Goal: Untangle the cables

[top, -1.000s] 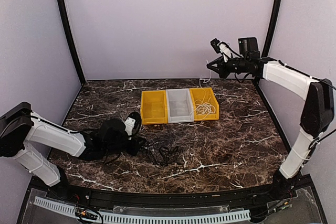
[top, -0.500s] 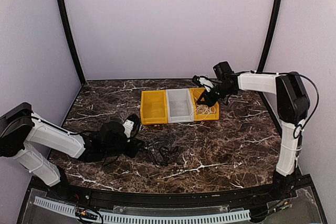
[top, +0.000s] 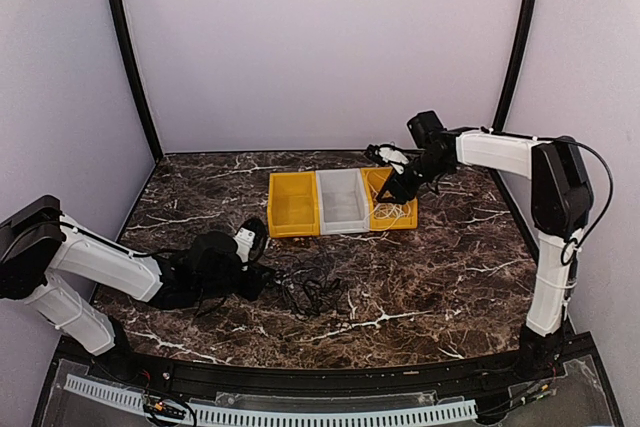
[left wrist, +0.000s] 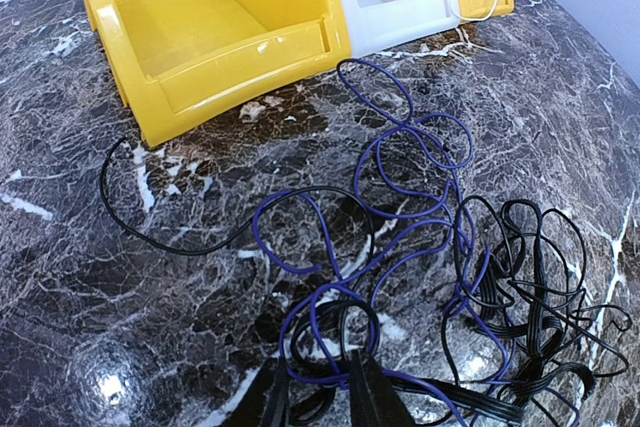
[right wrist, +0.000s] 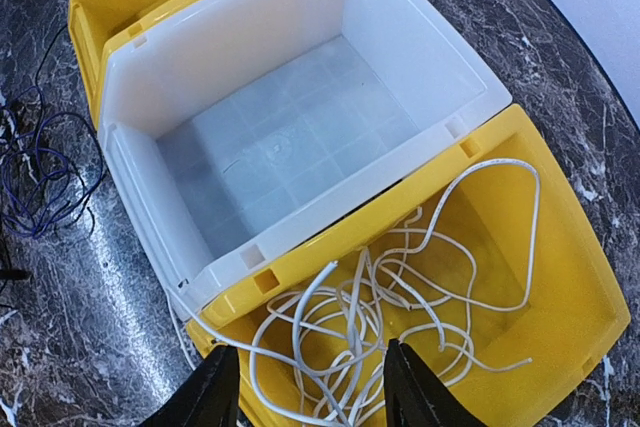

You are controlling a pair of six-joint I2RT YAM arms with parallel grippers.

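The cables are in two places. A purple cable and a black cable lie tangled on the marble table, seen from above as a dark heap. My left gripper rests low at that heap's left edge, narrowly open, with purple and black strands lying in the gap. The white cable lies coiled inside the right yellow bin, one strand trailing over its front corner. My right gripper hangs open just above that coil, holding nothing.
Three bins stand side by side at the table's middle back: a left yellow bin, a white bin and the right yellow bin. Dark frame posts and lilac walls enclose the table.
My right gripper came down from high at the back right to the right yellow bin and opened, letting go of the white cable. The left arm has barely moved.
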